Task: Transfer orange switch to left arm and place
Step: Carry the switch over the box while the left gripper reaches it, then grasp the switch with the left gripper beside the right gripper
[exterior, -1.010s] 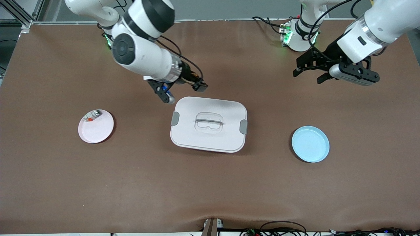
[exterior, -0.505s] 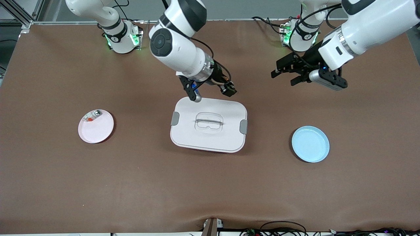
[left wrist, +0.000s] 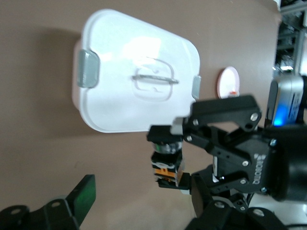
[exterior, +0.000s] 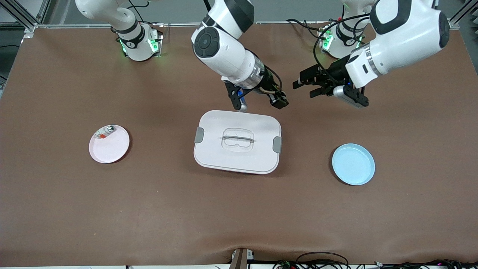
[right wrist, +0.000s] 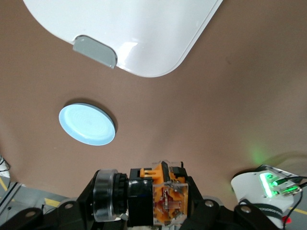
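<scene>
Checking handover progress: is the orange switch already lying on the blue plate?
No: the blue plate holds nothing, and the orange switch sits clamped in the right tool.

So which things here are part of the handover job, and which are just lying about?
Job:
- orange switch, in the right gripper
- left gripper, close by, over the table
- box, to be avoided

Lying about:
- pink plate holding a small silvery piece
- blue plate
</scene>
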You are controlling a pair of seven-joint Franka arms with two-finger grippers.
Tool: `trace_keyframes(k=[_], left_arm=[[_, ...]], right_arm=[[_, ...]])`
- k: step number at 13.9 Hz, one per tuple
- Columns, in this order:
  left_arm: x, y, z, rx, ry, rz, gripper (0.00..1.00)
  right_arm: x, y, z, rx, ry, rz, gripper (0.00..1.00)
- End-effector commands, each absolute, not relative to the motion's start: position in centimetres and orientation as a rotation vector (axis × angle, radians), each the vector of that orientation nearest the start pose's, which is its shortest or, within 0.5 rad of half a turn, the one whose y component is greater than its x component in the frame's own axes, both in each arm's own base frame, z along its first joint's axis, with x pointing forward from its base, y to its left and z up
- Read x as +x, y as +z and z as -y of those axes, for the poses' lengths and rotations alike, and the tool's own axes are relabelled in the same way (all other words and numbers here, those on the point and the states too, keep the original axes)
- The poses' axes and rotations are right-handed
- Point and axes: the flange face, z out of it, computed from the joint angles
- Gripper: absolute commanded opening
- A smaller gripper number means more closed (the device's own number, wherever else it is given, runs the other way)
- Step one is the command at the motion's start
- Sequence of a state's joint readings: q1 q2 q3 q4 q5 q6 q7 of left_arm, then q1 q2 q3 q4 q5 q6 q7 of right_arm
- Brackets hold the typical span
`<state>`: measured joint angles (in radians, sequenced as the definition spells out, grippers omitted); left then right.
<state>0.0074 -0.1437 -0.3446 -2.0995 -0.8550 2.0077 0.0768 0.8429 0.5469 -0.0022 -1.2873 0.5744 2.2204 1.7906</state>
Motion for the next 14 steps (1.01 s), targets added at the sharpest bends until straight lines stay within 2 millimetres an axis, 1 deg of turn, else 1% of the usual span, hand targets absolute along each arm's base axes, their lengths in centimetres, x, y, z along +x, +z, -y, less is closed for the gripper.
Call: trace_keyframes(k=[1, 2, 3, 4, 5, 7, 8, 10, 12, 14], left_arm=[[47.2, 48.9, 22.0, 2.376, -0.026, 0.085, 0.82], [47.3, 48.7, 22.0, 2.378, -0.011, 0.078, 0.77], [47.4, 47.9, 22.0, 2.381, -0.003, 0.058, 0.73], [47.4, 47.6, 22.2, 2.365, 0.006, 0.037, 0.71], [47.3, 47.0, 23.0, 2.350, 0.001, 0.028, 0.71], [47.5, 46.3, 23.8, 2.321, 0.020, 0.014, 0.68], [47.5, 46.2, 23.9, 2.313, 0.014, 0.008, 0.68], [47.6, 45.9, 24.1, 2.300, 0.008, 0.000, 0.63], [47.5, 45.6, 24.8, 2.258, 0.001, 0.002, 0.61], [47.7, 44.7, 24.9, 2.243, 0.001, 0.013, 0.57]], right_arm=[[49.1, 48.3, -57.9, -2.086, 0.557, -1.496, 0.16], [49.1, 48.4, -58.0, -2.085, 0.558, -1.495, 0.16], [49.1, 48.4, -58.0, -2.086, 0.558, -1.493, 0.16], [49.0, 48.3, -58.1, -2.087, 0.559, -1.494, 0.16], [49.0, 48.3, -58.1, -2.088, 0.559, -1.493, 0.16], [49.0, 48.4, -58.1, -2.088, 0.558, -1.491, 0.16], [49.0, 48.3, -58.1, -2.088, 0.559, -1.493, 0.16], [49.0, 48.4, -58.1, -2.088, 0.558, -1.491, 0.16], [49.0, 48.4, -58.1, -2.088, 0.558, -1.491, 0.16], [48.9, 48.5, -58.1, -2.088, 0.559, -1.490, 0.16]])
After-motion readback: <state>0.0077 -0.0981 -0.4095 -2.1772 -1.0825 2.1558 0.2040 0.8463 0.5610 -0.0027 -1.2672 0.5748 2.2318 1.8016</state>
